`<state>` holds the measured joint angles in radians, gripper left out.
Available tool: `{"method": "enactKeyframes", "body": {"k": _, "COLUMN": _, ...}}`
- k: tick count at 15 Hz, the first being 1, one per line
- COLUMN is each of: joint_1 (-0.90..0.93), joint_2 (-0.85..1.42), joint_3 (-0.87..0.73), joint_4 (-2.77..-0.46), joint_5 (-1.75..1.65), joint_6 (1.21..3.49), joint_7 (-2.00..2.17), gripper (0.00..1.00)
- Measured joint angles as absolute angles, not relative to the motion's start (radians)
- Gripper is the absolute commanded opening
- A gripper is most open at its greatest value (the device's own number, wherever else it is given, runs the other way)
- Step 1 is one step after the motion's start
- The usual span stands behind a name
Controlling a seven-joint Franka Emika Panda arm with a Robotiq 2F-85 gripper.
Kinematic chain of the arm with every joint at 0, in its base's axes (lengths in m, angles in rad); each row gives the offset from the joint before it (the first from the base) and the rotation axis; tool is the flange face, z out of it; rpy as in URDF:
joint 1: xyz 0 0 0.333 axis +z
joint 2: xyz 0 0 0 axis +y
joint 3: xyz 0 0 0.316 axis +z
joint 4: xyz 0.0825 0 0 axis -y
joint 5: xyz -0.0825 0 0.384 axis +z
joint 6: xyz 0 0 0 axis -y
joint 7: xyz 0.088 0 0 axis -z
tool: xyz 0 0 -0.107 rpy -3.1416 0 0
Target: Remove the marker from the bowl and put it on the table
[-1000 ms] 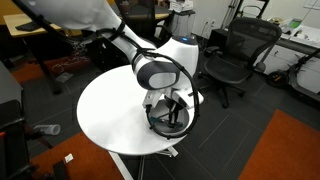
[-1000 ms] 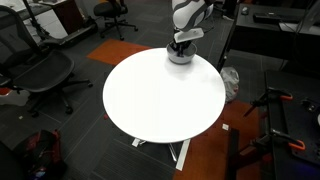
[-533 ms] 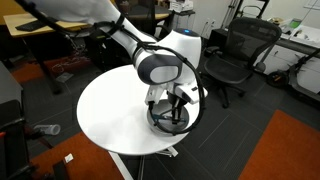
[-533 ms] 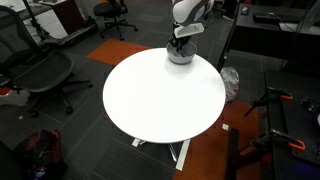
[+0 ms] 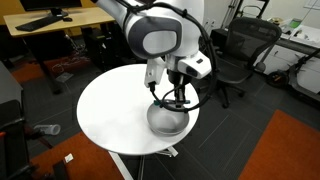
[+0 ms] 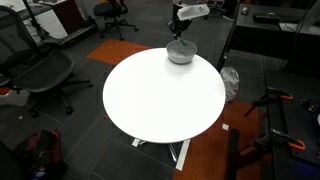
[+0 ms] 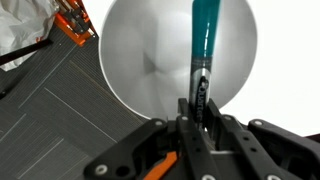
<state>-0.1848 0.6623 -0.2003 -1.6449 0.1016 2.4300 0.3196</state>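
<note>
White table point(image 6: 150, 100) top stretches wide open away from your pincer point(image 7: 197, 100), while its rim runs close behind. Directly beneath the pincer sits the bowl point(image 5: 168, 121). The wrist view shows the marker point(image 7: 204, 35): the pincer grips the barrel, and the rest points down over the bowl.

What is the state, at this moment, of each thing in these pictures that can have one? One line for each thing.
gripper: shut on the marker, hanging above the bowl.
marker: gripped around its barrel, teal end pointing toward the bowl; not yet on the table.
bowl: upright on the table near its edge; nothing else seen inside.
table: bears the bowl.
</note>
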Motion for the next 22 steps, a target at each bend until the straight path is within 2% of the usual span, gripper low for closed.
{"method": "enactKeyframes", "body": {"k": 10, "joint_1": -0.07, "joint_2": 0.518, "joint_3": -0.146, "joint_4": -1.827, "joint_5": 0.097, "joint_6": 2.432, "joint_7": 0.294, "gripper": 0.05}}
{"method": "enactKeyframes", "body": {"k": 22, "joint_1": 0.034, "joint_2": 0.493, "joint_3": -0.084, "joint_4": -1.994, "joint_5": 0.102, "joint_6": 2.55, "joint_7": 0.366, "gripper": 0.05}}
